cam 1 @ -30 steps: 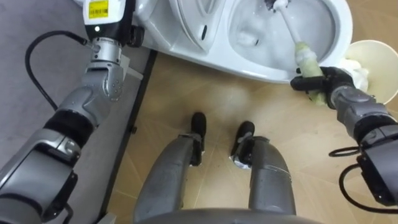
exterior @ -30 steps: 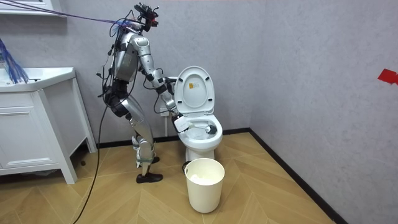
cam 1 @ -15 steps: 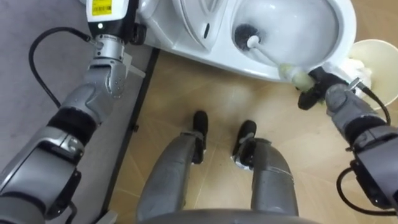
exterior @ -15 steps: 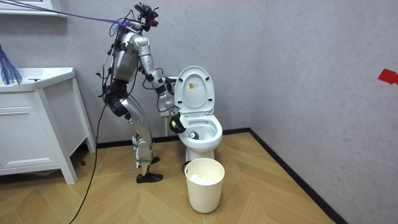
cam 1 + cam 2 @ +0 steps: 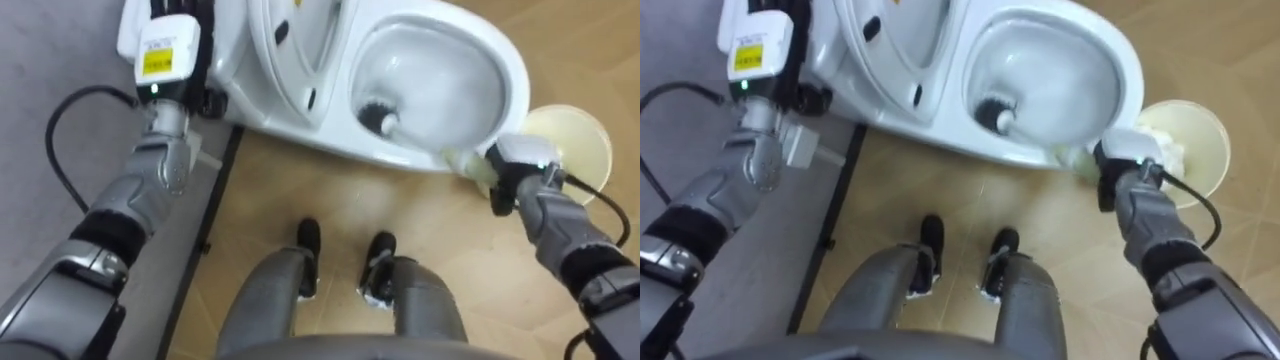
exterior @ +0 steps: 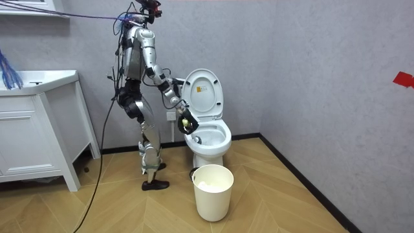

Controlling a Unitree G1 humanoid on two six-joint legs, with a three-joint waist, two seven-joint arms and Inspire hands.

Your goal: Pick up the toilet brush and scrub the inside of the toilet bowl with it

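By the toilet (image 5: 508, 75) rim, right hand (image 5: 515, 175) had fingers clenched round the brush (image 5: 376, 115) handle, with the head down in the bowl. Bin (image 5: 582, 128) sat just beside. Farther back, left hand (image 5: 165, 42) was by the lid, state unclear.

White toilet (image 5: 510, 75), seat raised, seen from above. A toilet brush (image 5: 378, 117) has its dark head inside the bowl; the right hand (image 5: 515, 172), at the toilet's near rim, seems curled round its pale handle. The left hand (image 5: 165, 40) is beside the toilet's raised seat.
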